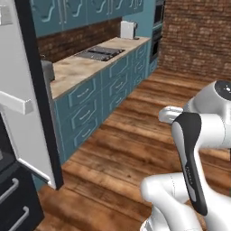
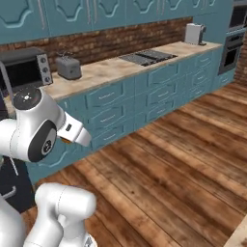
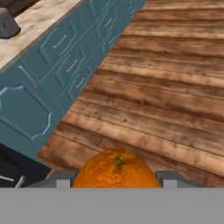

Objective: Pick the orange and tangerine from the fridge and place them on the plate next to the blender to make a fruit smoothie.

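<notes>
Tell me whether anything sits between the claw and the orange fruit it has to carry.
Nothing does. In the hand view the orange fruit already sits between the claw fingers, one finger on each side, above the wooden floor. The plate and blender are out of frame, so the way there cannot be judged.

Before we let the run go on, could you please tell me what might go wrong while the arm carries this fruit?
1. The pincer holds the orange fruit over the bare wooden floor; a slip would probably send it rolling away.
2. The open fridge door juts out beside the teal cabinets, so a wide swing could clip its edge.
3. The toaster stands on the counter and could be knocked.
</notes>
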